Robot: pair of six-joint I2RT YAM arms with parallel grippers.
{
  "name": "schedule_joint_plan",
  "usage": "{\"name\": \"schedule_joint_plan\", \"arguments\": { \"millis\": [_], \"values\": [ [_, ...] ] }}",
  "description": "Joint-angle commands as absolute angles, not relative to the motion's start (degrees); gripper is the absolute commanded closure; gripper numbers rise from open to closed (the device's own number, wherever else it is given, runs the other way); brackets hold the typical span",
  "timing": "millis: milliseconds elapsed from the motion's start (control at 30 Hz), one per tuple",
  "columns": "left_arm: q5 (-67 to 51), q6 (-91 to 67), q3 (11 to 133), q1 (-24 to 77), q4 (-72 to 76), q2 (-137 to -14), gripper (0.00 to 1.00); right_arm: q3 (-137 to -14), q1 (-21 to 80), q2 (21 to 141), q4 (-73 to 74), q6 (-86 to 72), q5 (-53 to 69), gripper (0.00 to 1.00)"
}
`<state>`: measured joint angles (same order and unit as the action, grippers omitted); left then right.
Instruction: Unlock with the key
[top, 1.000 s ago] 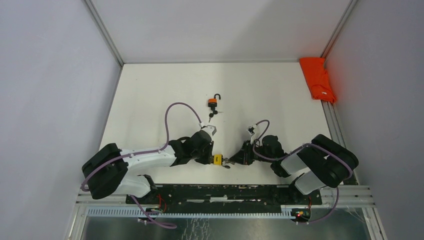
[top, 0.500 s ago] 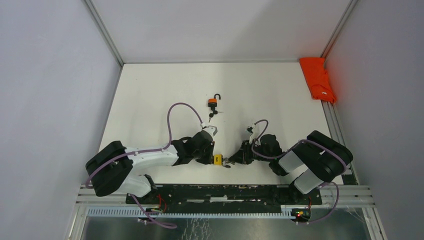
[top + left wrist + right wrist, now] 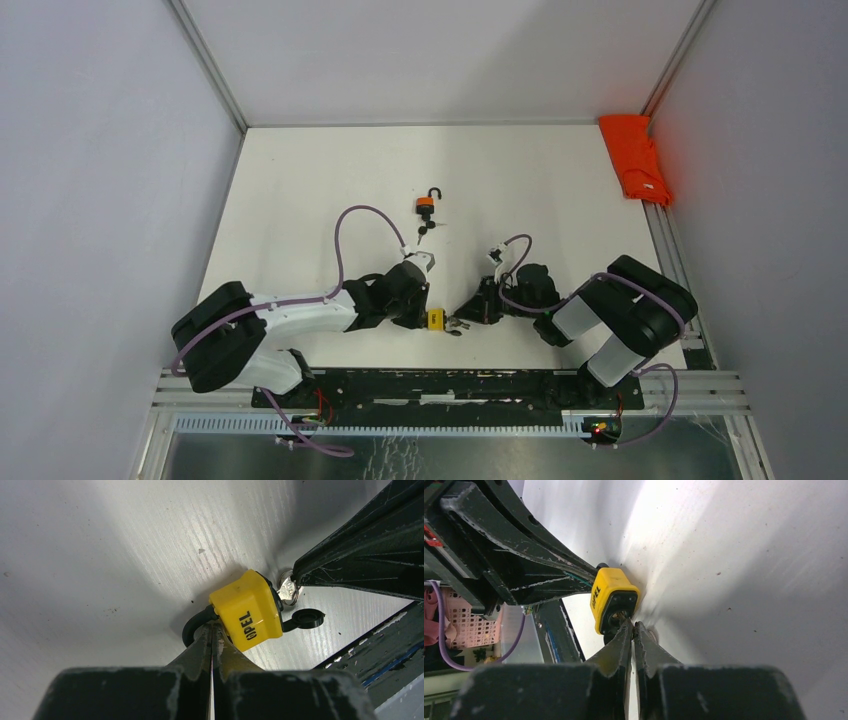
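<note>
left gripper (image 3: 212, 630) is clamping the rigid yellow padlock (image 3: 247, 612) by its shackle (image 3: 192, 625); right gripper (image 3: 632, 627) is seemingly pinching the thin, likely slippery key (image 3: 287, 587).

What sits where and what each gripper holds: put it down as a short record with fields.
lock in work: yellow padlock, lying on the table
left gripper: shut on the yellow padlock's black shackle
right gripper: shut on the key at the padlock's keyhole
dust cap: swung aside
elsewhere: orange padlock, farther back; orange cloth, far right corner
</note>
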<state>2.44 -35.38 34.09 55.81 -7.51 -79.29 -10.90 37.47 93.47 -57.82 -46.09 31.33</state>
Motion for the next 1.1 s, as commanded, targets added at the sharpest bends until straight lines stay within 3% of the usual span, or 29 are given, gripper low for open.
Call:
{"name": "schedule_joint_plan", "arguments": {
  "millis": [0,300,600,1067],
  "values": [
    [2.2,-36.6,35.2,56.1,-5.9,-79.5,0.98,-12.1,37.4,93.5,-62.0,-46.3,34.5,0.91],
    [2.1,-36.4,35.4,56.2,-5.7,-79.7,0.98,-11.0,37.5,91.0,-58.1,-44.1,35.8,0.84],
    [1.9,-36.4,35.4,56.2,-5.6,-79.6,0.98,-10.6,38.0,92.0,-55.6,-42.3,35.8,0.84],
    [1.6,-36.2,36.1,56.2,-5.5,-80.0,0.98,-12.8,38.4,93.3,-55.8,-42.3,35.8,0.92]
  ]
}}
